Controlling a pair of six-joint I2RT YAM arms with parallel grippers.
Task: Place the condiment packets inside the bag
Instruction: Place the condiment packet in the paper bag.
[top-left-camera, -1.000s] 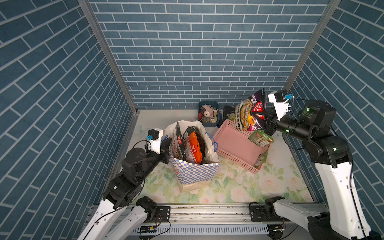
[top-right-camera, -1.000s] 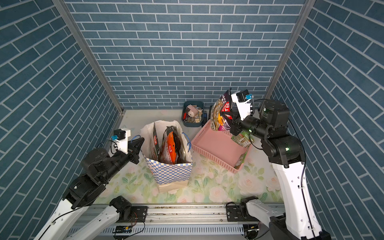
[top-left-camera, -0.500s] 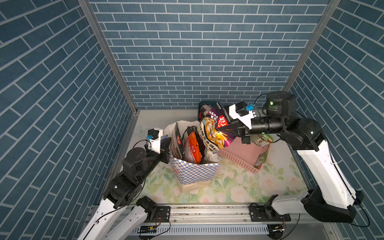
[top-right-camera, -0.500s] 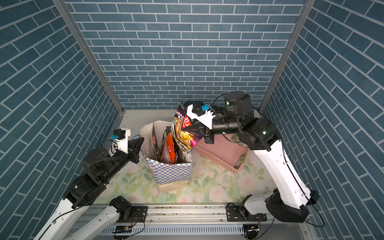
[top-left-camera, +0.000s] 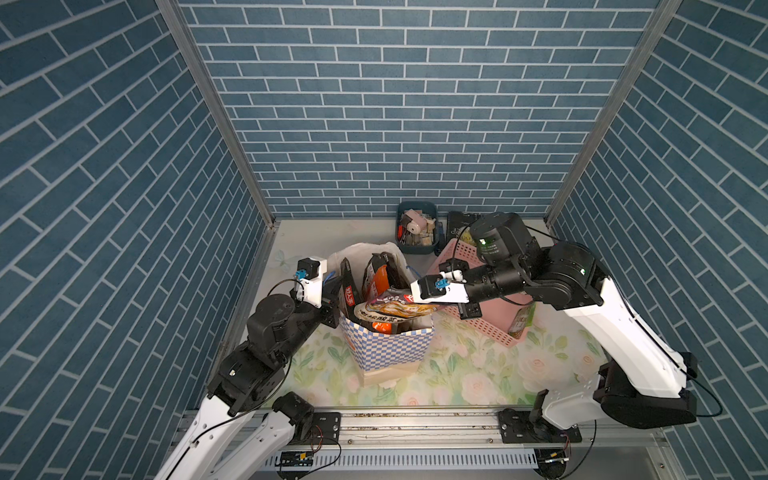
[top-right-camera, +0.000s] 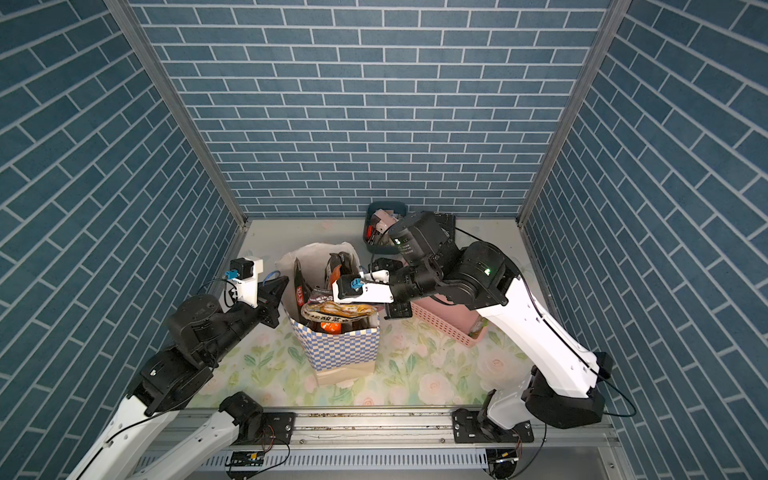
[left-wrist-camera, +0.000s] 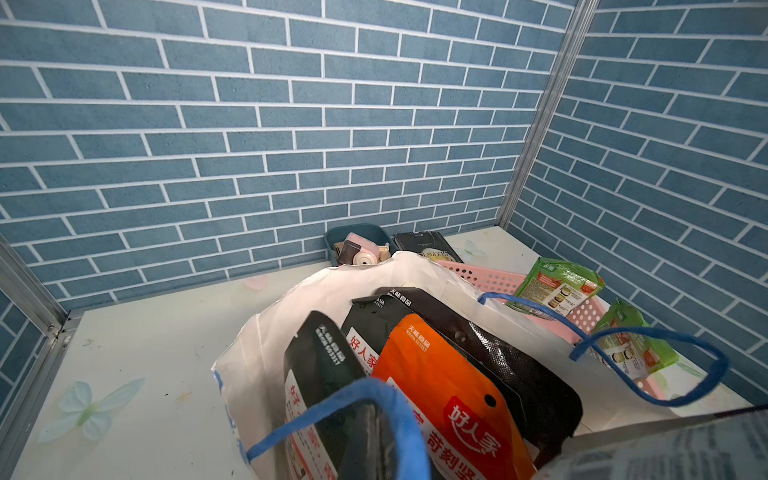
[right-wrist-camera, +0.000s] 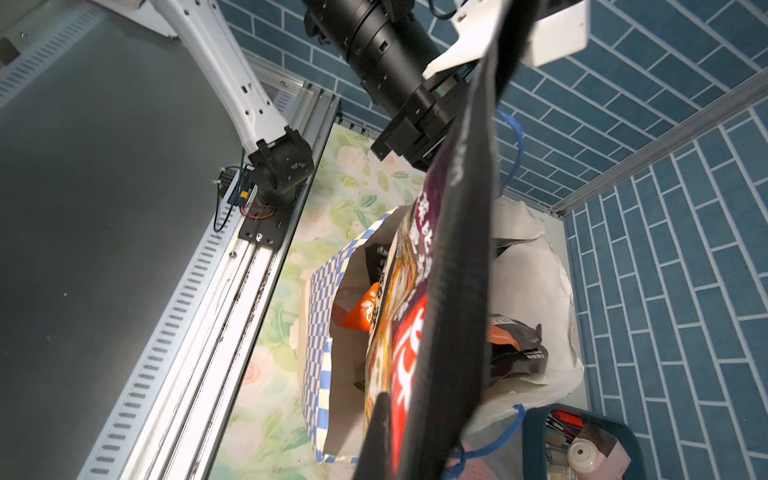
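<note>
Overhead, right tool (top-left-camera: 433, 308) — clamped on packet (top-left-camera: 390, 309) — above bag (top-left-camera: 386, 349).

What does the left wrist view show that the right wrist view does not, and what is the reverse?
Only the left wrist view: green packets in the pink basket. Only the right wrist view: the left arm, the metal rail, the checkered outside of the bag, and the colourful front of a hanging packet above it. Both: the open bag with an orange packet inside, and the blue tub.
</note>
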